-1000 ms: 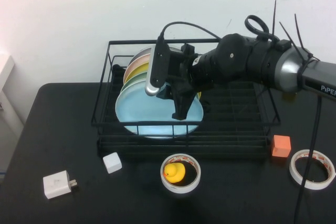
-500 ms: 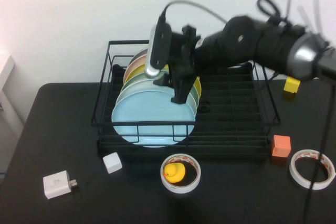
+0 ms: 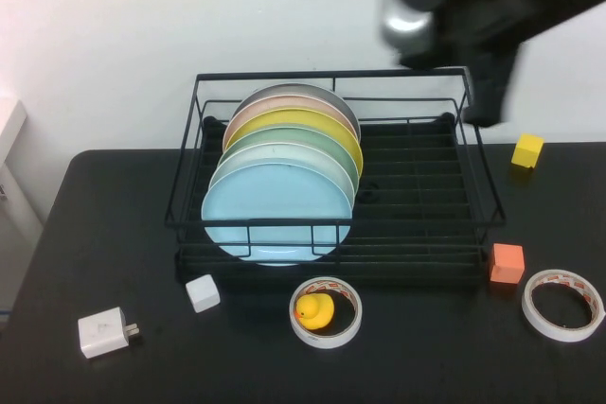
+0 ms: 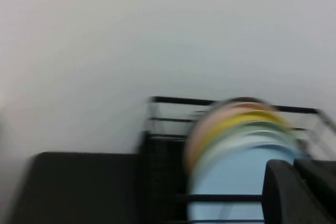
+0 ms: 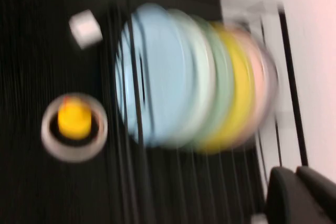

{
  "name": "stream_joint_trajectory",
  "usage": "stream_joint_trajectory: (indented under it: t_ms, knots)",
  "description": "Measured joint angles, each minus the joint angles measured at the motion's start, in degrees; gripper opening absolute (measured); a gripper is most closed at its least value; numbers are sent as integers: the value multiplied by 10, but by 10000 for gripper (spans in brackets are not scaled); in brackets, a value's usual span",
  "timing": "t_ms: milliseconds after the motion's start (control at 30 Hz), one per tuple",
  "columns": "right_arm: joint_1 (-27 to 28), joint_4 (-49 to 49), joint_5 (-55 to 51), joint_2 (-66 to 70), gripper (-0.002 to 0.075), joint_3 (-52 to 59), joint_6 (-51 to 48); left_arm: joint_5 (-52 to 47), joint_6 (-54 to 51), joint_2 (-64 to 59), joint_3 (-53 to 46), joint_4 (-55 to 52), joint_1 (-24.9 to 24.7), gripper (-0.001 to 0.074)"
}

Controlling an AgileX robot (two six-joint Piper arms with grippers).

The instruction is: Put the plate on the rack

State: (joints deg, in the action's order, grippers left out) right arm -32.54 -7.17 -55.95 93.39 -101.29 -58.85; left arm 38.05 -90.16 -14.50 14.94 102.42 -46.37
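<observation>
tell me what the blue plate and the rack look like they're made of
The plate: probably smooth plastic or glazed ceramic; even sky-blue, soft sheen, undecidable. The rack: thin black rods, likely coated metal wire. The right end effector is raised above the rack's rear right corner; the left is out of view.

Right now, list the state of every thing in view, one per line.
plate: standing on edge at the front of the stack, released
rack: holds six upright plates on its left side
right gripper: lifted above the rack's back right corner, holding nothing
left gripper: raised, away from the rack
duck: sitting inside a tape roll
</observation>
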Motion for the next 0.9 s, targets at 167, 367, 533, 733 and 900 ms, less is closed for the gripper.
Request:
stream_joint_trajectory:
  t_ms: [167, 367, 533, 733, 900]
  knots:
    - [0, 113, -121, -63, 8, -1, 147, -128, 48, 0, -3, -5, 0, -1]
    - [0, 136, -146, -134, 6, 40, 223, -209, 86, 0, -12, -8, 0, -1]
    - [0, 135, -146, -222, 6, 151, 261, -222, 86, 0, -18, -9, 0, -1]
    - [0, 135, -92, -356, 5, 319, 311, -228, 86, 0, -20, -12, 0, -1]
    - [0, 111, -18, -477, 5, 474, 331, -229, 83, 0, -23, -13, 0, -1]
